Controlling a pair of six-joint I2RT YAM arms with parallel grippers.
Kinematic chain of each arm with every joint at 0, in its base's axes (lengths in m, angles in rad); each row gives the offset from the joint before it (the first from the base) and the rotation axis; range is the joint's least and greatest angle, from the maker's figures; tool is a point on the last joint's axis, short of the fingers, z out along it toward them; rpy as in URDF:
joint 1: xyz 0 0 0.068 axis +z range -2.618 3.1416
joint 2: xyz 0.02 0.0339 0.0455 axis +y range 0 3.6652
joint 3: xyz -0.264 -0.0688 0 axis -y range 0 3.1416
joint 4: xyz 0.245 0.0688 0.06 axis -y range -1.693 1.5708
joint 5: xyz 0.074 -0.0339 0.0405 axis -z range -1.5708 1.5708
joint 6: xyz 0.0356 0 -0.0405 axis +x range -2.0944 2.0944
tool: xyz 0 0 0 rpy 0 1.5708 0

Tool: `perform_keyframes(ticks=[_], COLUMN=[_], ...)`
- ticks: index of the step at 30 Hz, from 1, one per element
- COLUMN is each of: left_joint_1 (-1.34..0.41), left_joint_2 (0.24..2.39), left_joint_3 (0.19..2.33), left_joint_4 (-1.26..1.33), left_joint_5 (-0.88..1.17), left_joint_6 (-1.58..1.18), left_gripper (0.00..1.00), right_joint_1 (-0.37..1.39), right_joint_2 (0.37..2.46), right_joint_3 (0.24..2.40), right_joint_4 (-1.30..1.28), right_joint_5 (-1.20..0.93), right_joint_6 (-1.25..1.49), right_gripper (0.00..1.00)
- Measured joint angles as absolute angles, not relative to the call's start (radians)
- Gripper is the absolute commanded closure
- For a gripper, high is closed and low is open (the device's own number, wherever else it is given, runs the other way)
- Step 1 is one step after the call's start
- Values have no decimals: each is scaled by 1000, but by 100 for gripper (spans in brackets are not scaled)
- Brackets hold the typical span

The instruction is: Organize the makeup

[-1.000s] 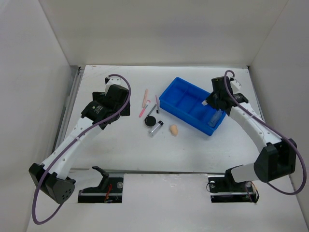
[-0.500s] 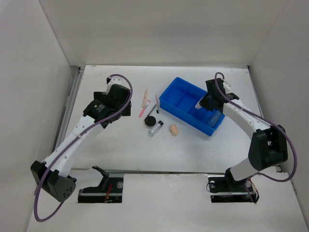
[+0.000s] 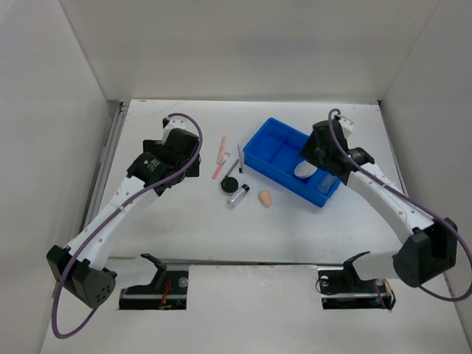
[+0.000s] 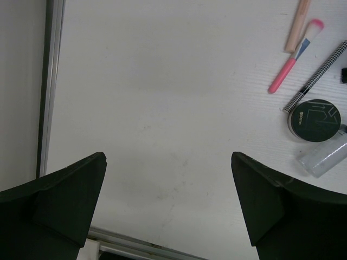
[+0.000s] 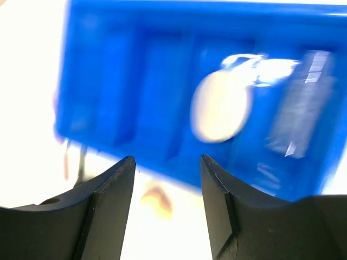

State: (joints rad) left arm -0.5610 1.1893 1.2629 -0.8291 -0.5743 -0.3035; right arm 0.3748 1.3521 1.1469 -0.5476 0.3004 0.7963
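Observation:
On the table between the arms lies loose makeup: a pink slim stick (image 3: 223,150), a pink-tipped brush (image 3: 218,170), a thin dark pencil (image 3: 234,166), a black round compact (image 3: 231,184), a silver-black cylinder (image 3: 238,195) and a beige sponge (image 3: 265,198). A white oval piece (image 3: 304,171) and a clear bottle (image 3: 324,184) lie in the blue tray (image 3: 274,140). My right gripper (image 3: 313,151) hovers open over the tray, nothing between its fingers (image 5: 111,189). Left of the makeup, my left gripper (image 3: 181,158) stands wide open and empty; its wrist view shows the compact (image 4: 316,120) and pencil (image 4: 317,76) to the right.
White walls enclose the table on three sides. A metal rail (image 4: 51,81) runs along the table's left edge near my left gripper. The right wrist view is blurred by motion; the sponge (image 5: 157,199) shows outside the tray's near wall (image 5: 162,157).
My right gripper has opened and let go of the white oval piece, which now lies in the tray. The right arm shifted slightly left. The left arm has barely moved.

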Motion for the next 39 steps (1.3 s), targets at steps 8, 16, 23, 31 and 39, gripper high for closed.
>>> perform_keyframes(ticks=[8,16,23,31,39], left_joint_1=[-561,-561,-561,-561,-561], left_joint_2=[1190,1190,1190,1190,1190], left_joint_3=[1263,1263,1263,1263,1263], left_joint_4=[-829,-829,-830,-831,-831], left_joint_5=[-576,-577,-577,-579,-580], left_joint_6=[-304,-304,-304,-304,-304], left_gripper=[0,0,0,0,0], right_joint_1=[755,851,849,849,838], right_joint_2=[1451,1659,1788,1811,1599], right_joint_3=[1185,1149,1164,1184,1241], right_joint_4=[-556,-548,-533,-524,-607], right_joint_5=[343,315,358,393,482], right_joint_6=[706,658,627,629,667], right_gripper=[6,7,22,76,79])
